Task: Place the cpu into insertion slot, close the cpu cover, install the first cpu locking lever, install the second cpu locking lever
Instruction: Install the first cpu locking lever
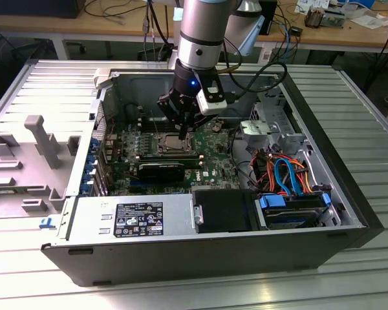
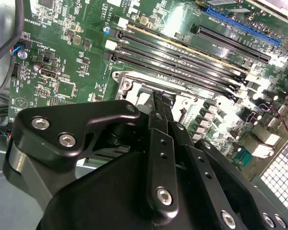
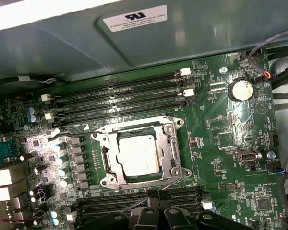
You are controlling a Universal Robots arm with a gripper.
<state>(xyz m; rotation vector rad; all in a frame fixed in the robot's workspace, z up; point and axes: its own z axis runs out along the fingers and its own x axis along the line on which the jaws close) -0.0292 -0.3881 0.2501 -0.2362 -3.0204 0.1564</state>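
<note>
The cpu [image 3: 139,154] lies flat in the insertion slot [image 3: 107,180], silvery top up. The cpu cover [image 3: 167,143] is down over it, its metal frame around the chip. A thin wire locking lever [image 3: 176,180] slants out from the socket's corner nearest the gripper. Another thin lever [image 3: 77,128] sticks out from the socket's far left corner, on the capacitor side. In the exterior view my gripper [image 1: 186,126] hangs just above the socket [image 1: 174,144]. In the second wrist view my gripper [image 2: 156,96] is shut, with its black fingers [image 2: 159,143] pressed together and the tip at the socket's edge.
Long black memory slots [image 3: 120,98] flank the socket on both sides. Capacitors [image 3: 62,158] stand beside it. In the exterior view the case walls [image 1: 77,168], a silver power supply box [image 1: 132,219], a drive bay with blue and orange cables [image 1: 284,174] and a grey plastic shroud [image 1: 26,161] surround the board.
</note>
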